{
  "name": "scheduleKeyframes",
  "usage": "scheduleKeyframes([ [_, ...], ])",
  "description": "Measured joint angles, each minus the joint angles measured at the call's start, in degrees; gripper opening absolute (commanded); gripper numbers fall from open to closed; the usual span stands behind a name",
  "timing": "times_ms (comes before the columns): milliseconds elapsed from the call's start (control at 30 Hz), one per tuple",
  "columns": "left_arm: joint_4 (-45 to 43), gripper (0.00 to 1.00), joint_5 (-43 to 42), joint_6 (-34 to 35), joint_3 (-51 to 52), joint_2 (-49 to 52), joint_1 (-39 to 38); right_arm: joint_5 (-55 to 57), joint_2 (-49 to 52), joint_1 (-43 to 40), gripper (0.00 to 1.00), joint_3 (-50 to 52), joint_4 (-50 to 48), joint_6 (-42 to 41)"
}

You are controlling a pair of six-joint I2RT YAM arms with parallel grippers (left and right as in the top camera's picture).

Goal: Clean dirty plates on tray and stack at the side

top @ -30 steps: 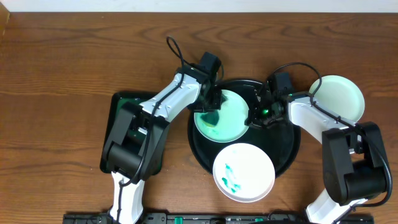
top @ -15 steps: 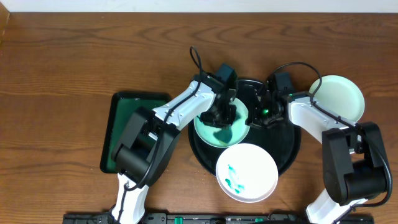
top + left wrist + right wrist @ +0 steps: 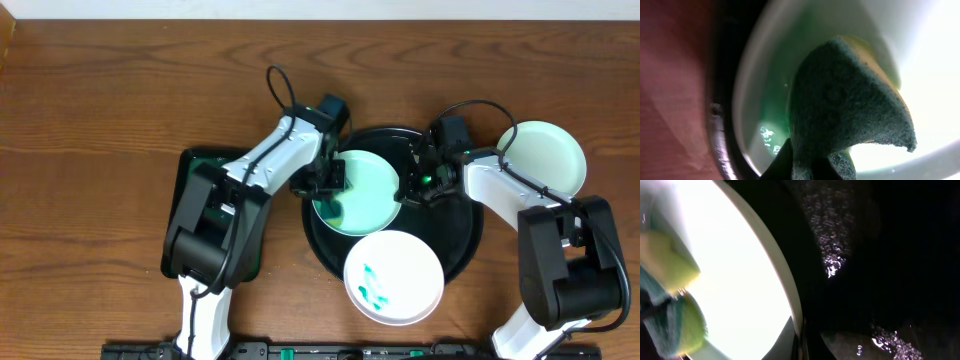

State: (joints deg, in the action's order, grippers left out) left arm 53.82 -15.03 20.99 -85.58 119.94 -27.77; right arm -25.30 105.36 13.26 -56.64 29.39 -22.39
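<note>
The small green tray (image 3: 193, 172) lies to the left of the black tray, partly under the left arm. The left gripper (image 3: 327, 179) is clamped on a sponge (image 3: 850, 115) and presses it on the left edge of the back plate (image 3: 365, 188), which sits at the far side of the black tray (image 3: 462, 240). A wet greenish patch (image 3: 767, 135) shows by that plate's rim, so I judge this plate mid-scrub. The front plate (image 3: 393, 277) overhangs the tray's near rim and bears teal smears (image 3: 371, 283); it looks untouched. The right gripper (image 3: 414, 186) has its jaws together at the back plate's right rim, seemingly pinching it steady. One clean plate (image 3: 543, 158) rests on the table just beside the tray's right edge: roughly one plate done, one underway, one left, with no stack yet.
</note>
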Motion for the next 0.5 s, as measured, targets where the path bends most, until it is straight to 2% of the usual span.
scheduleKeyframes([
  [500,-14.49,0.07,1.01,-0.72,0.39,-0.04,0.63,1.05,-0.33,0.09,0.01,-0.46,2.78,-1.55],
])
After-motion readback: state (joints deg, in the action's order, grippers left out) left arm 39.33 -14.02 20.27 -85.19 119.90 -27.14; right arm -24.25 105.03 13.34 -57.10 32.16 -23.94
